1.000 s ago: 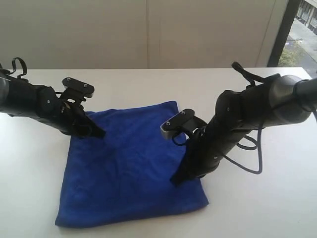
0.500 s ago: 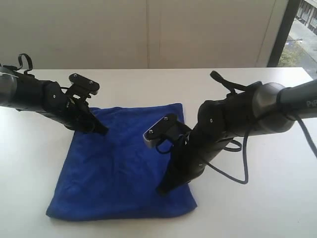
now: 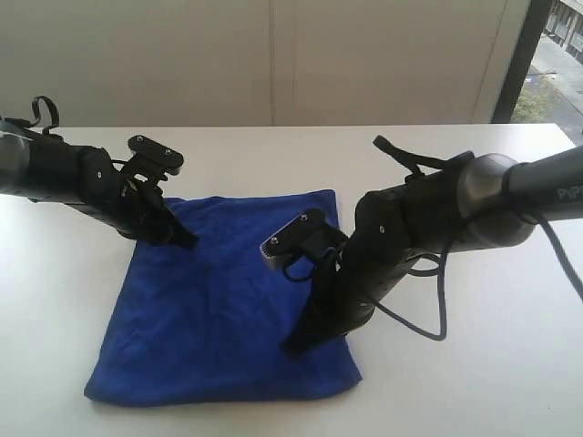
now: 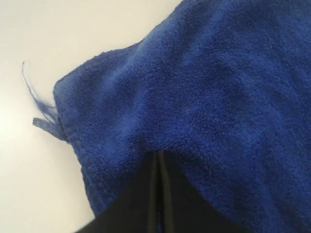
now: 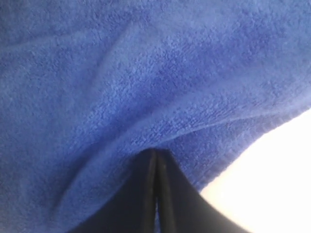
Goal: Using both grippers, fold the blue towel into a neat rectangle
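- The blue towel (image 3: 219,300) is laid flat on the white table (image 3: 273,150), at the lower centre of the exterior view.
- Its upper left corner is pinched by the left gripper (image 3: 187,242), whose jaws are pressed together on the pile.
- The right gripper (image 3: 293,346) is clamped likewise near the lower right edge (jaws tight together).
- Both sets of tips are buried in cloth, so little of the bite can be made out.

A towel (image 3: 219,309) lies on a table (image 3: 465,382), left pincer (image 3: 187,242) far-left, right pincer (image 3: 292,347) front-right.
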